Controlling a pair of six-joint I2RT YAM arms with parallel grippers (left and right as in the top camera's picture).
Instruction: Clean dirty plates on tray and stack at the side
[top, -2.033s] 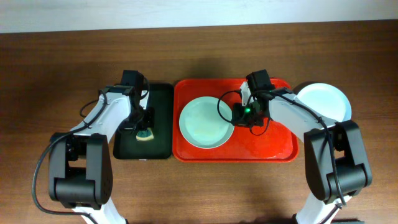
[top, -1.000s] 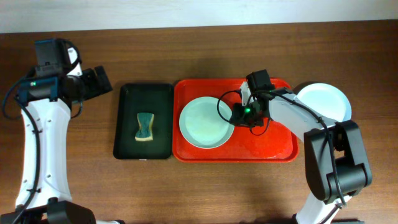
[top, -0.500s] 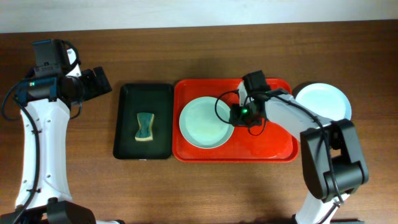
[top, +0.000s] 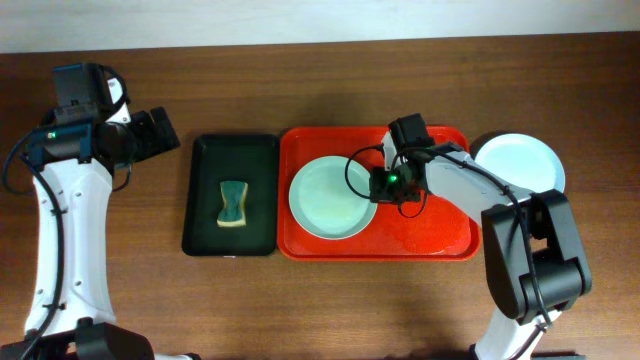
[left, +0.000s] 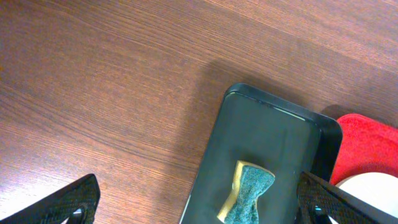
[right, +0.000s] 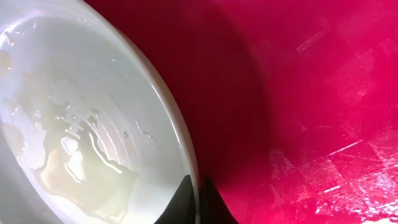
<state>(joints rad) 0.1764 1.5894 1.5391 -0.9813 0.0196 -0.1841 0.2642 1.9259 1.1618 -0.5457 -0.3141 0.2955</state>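
My left tool (top: 160, 130) hangs over the wooden surface (top: 320, 300) at far left, fingers spread wide apart, beside the black tray (top: 260, 160) holding a sponge (top: 233, 203). On the red tray (top: 430, 235) lies a pale mint plate (top: 325, 200), its right rim pinched in my right tool (top: 382, 183). A white plate (top: 520, 165) rests on the surface just right of the tray.

The left arm (top: 60, 230) extends up the left side, wrist bent so the left gripper (top: 160, 130) points right, fingers (left: 68, 202) spread wide apart. The right arm (top: 470, 185) reaches inward with the right gripper (top: 385, 184) angled down. Its fingertips (right: 212, 202) are nearly together, pinching the rim of a pale plate (top: 330, 200).
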